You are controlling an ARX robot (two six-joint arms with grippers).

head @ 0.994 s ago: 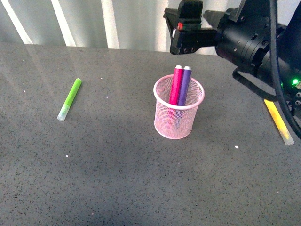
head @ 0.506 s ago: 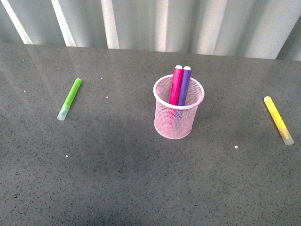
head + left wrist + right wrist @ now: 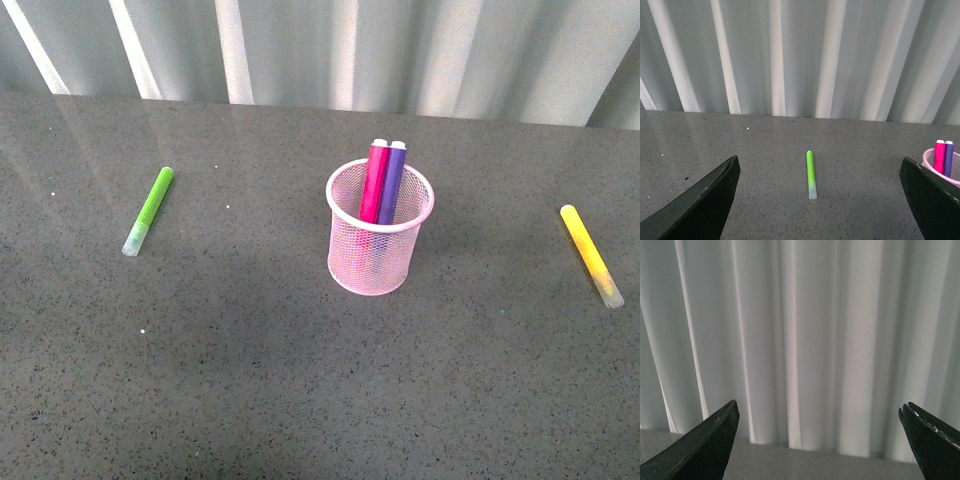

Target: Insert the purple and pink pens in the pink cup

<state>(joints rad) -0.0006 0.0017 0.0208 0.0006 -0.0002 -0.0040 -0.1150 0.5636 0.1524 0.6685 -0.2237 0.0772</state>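
Looking through the front camera, I see both task markers standing in the pink cup (image 3: 380, 243): the pink pen (image 3: 374, 181) and the purple pen (image 3: 391, 183) lean side by side, touching, their flat ends poking above the rim toward the far side. Their long axes run steeply up and slightly away from me. I judge the job done, with no further insertion needed.

Neither arm shows in the front view. My left claw (image 3: 820, 200) is spread wide, with nothing between its dark tips; from its wrist camera the cup (image 3: 945, 167) sits off at one edge of the picture, so the cup lies to that claw's side rather than ahead of it. What lies straight ahead of it is the lime-green marker (image 3: 811, 175), its length pointing along the claw's line of sight. My right claw (image 3: 820, 440) is also spread and empty, and it faces only the pale pleated curtain (image 3: 800, 340), so I can't say from that view how it stands to the cup.

The cup is round wire mesh with a solid rim, tapering a little to its base; light, and likely to tip if nudged. The bench (image 3: 250, 380) is dark grey, speckled and faintly glossy. The yellow marker (image 3: 590, 254) lies flat, well apart on the right, its pale cap toward me.
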